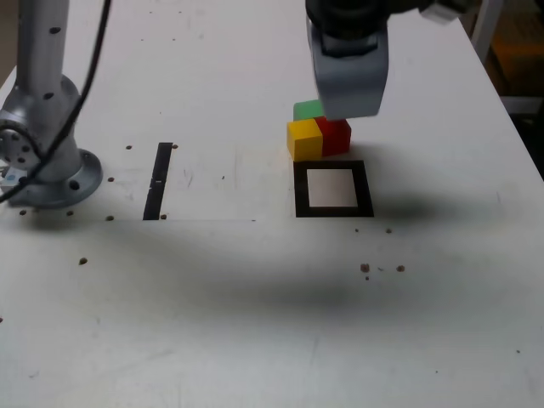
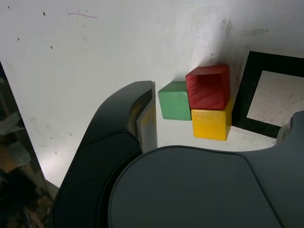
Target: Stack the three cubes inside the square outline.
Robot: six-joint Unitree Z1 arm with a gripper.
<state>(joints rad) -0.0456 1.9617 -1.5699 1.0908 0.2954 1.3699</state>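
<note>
Your three cubes sit bunched together on the white tabletop (image 1: 255,323), just outside the square outline (image 1: 333,189): yellow cube (image 1: 303,139) touching red cube (image 1: 336,136), green cube (image 1: 308,110) behind them. Your claw (image 1: 348,106) hangs spread wide above the cluster, gripping nothing. A black tape strip (image 1: 158,180) lies well apart.

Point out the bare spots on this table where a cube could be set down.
Free: the white centre of the square outline, and the stretch between it and the tape strip. Crowded: just behind the outline, where the red, yellow and green cubes cluster.
</note>
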